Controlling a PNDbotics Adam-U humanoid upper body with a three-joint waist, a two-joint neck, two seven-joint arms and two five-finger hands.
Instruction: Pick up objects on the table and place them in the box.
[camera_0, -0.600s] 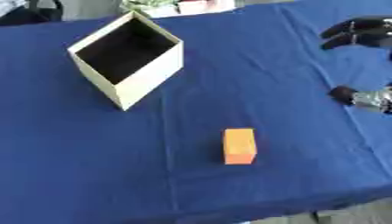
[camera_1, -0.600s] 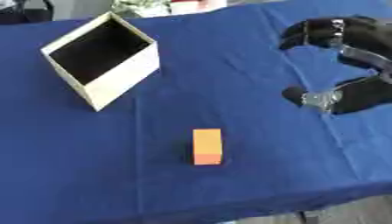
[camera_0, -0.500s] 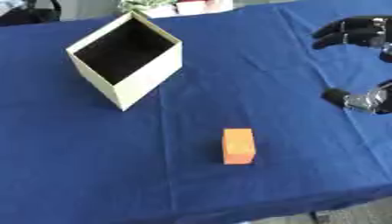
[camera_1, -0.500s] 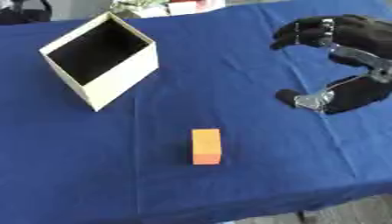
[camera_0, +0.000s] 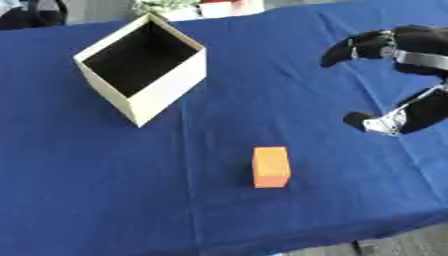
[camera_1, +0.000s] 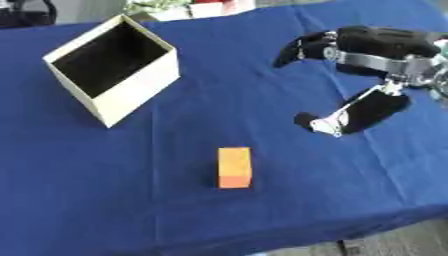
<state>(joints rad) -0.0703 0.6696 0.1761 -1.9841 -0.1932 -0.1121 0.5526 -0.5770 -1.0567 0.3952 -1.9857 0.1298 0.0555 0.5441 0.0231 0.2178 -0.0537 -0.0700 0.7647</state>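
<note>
An orange block (camera_0: 270, 166) lies on the blue table cloth (camera_0: 105, 190) near the front middle. A cream box (camera_0: 144, 72) with a dark, open top stands at the back left, turned at an angle. My right hand (camera_1: 376, 55) hovers above the cloth at the right, up and to the right of the block, apart from it. Its fingers (camera_1: 302, 47) and thumb (camera_1: 346, 116) are spread wide with nothing between them. My left hand shows in neither view.
The table's front edge (camera_0: 350, 235) runs across the lower right, with floor beyond it. Some red and white items (camera_0: 223, 7) sit past the table's far edge.
My right hand has moved left, further onto the table and closer to the orange block. The block and the box have stayed where they were.
</note>
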